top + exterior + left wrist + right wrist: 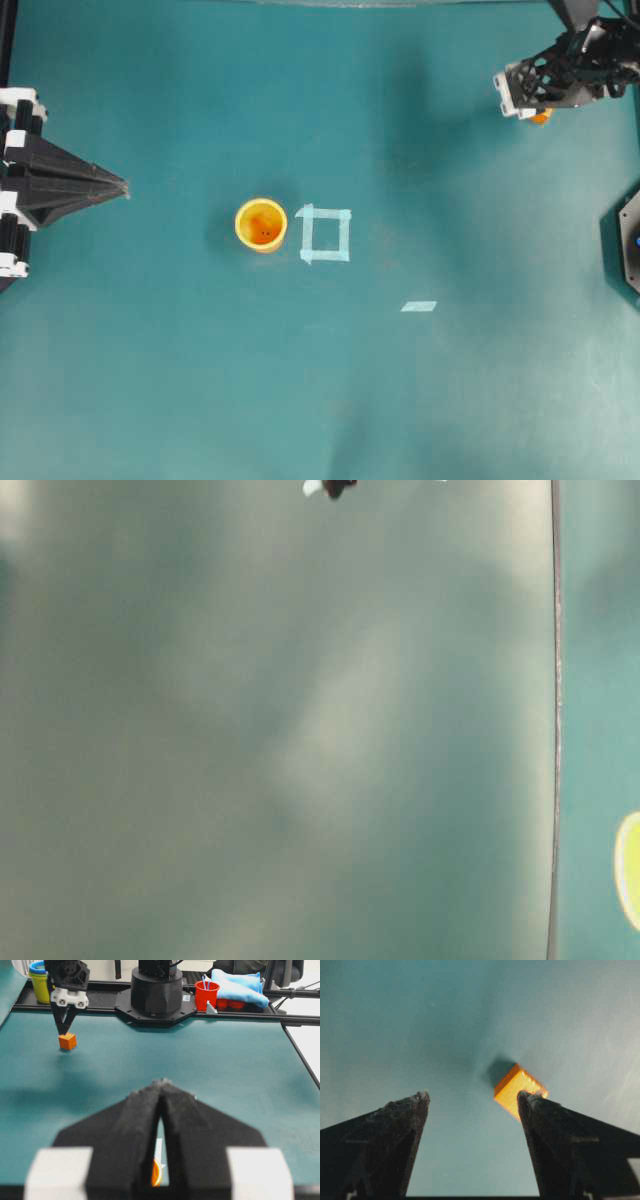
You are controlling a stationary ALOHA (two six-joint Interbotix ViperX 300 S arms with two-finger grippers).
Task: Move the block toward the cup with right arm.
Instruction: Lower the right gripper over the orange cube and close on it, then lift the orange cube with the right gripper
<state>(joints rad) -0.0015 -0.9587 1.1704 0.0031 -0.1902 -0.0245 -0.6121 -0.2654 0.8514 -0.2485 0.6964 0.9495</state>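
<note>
The block (515, 1086), a small orange cube, lies on the teal table just beyond my right gripper (472, 1097). Its near corner is hidden behind the right fingertip (530, 1102). That gripper is open and nothing sits between its fingers. In the overhead view the right gripper (535, 108) hangs at the far right corner with the block (541, 116) peeking out under it. The yellow cup (261, 224) stands upright mid-table, well away to the left. My left gripper (118, 187) rests shut and empty at the left edge. The left wrist view shows the block (67, 1041) below the right gripper (65, 1027).
A pale tape square (325, 234) lies just right of the cup, and a loose tape strip (419, 306) sits further right. The right arm's base (156, 990) stands at the table's edge, with a red cup (206, 995) and blue cloth (235, 987) beside it.
</note>
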